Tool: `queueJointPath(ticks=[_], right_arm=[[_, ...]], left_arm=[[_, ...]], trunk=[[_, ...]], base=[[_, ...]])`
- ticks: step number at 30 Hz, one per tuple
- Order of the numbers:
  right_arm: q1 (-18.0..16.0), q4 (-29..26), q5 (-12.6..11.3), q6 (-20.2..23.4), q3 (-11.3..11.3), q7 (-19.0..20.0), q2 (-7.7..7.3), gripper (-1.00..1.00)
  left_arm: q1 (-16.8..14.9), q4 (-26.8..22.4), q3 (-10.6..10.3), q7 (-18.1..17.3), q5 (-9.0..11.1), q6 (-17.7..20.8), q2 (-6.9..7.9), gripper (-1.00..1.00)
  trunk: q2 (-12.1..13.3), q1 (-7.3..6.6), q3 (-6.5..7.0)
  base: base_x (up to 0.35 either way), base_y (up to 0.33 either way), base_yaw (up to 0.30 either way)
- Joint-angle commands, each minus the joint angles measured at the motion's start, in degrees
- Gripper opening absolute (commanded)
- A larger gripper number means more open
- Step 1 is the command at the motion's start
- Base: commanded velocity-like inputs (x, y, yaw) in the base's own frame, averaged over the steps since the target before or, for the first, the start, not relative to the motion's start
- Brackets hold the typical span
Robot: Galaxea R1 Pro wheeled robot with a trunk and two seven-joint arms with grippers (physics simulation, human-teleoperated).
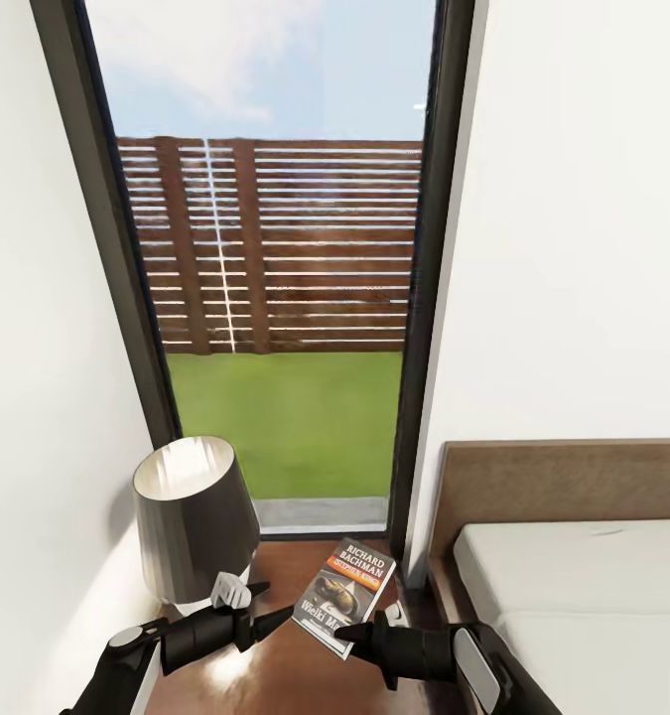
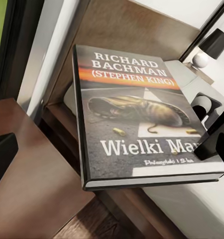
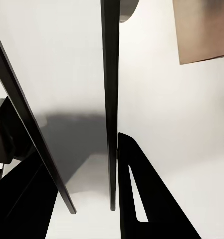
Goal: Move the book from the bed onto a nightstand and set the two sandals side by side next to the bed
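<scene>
Book-to-nightstand step in hand. Right tool (image 1: 349,628) pinches the lower edge of the thin dark paperback with orange band and white "Richard Bachman" lettering (image 1: 344,594), holding it tilted above the glossy dark reddish-brown nightstand worktop (image 1: 295,675). Left tool (image 1: 265,608) sits just beside the book's other side, fingers spread, gripping nothing. Dark-shaded white-based lamp (image 1: 194,516) stands beyond the left tool; the grey-beige mattress bed with dark wood headboard (image 1: 573,586) lies outboard of the right tool. Next, likely: lower the book flat onto bare worktop clear of the lamp, then release.
</scene>
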Motion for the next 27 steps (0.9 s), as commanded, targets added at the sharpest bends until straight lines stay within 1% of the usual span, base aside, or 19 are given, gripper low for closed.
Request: queueJointPath(ticks=[1,5,27], right_arm=[[-0.04,0.0,0.46,0.17,-0.32,0.38,0.06,-1.0],[-0.04,0.0,0.48,0.17,-0.28,0.36,0.07,-1.0],[-0.04,0.0,0.64,0.15,-0.17,0.33,0.15,-1.0]], left_arm=[[-0.06,-0.09,0.3,-0.44,-0.4,0.6,-0.08,1.0],[-0.06,-0.09,0.3,-0.44,-0.37,0.6,-0.08,1.0],[-0.04,-0.09,0.3,-0.44,-0.37,0.6,-0.09,1.0]], trunk=[[-0.05,0.0,-0.07],[-0.05,0.0,-0.07],[-8.87,4.83,-4.02]], base=[[0.0,0.0,0.0],[0.0,0.0,0.0],[0.0,0.0,0.0]])
